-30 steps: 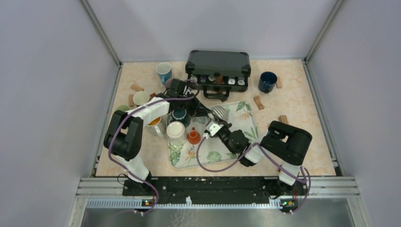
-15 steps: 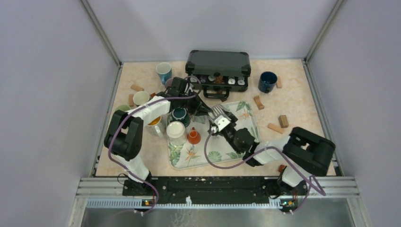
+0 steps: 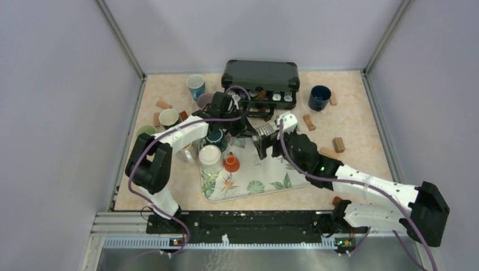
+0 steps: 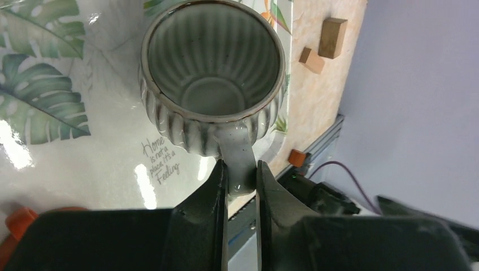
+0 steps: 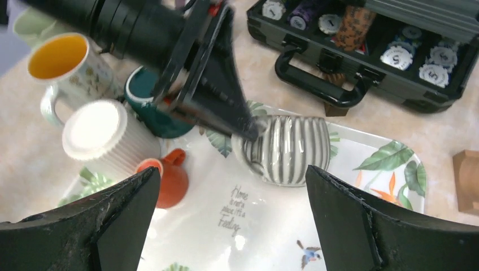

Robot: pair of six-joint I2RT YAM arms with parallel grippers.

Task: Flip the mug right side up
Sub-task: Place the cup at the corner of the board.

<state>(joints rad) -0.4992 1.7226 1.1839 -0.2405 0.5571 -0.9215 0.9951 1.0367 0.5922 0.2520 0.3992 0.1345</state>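
Note:
The mug (image 4: 212,73) is grey and ribbed and is held above the leaf-patterned tray (image 4: 73,164), with its open mouth facing the left wrist camera. My left gripper (image 4: 242,166) is shut on the mug's handle, one finger on each side. In the right wrist view the mug (image 5: 294,149) shows its striped side, and the left gripper (image 5: 245,127) reaches it from the upper left. My right gripper (image 5: 231,169) hovers wide open above the tray (image 5: 254,226), holding nothing. From the top camera the right gripper (image 3: 270,141) partly covers the mug (image 3: 261,134).
An orange jug (image 3: 230,162), a white ribbed cup (image 3: 209,155) and a teal mug (image 3: 214,137) crowd the tray's left side. A black case of chips (image 3: 261,79) stands behind it. A dark blue mug (image 3: 319,97) and wooden blocks (image 3: 308,122) lie to the right.
My right gripper has opened wide and moved from the tray's middle up and back over the mug, the arm stretching out. My left gripper has stayed on the handle and shifted slightly back.

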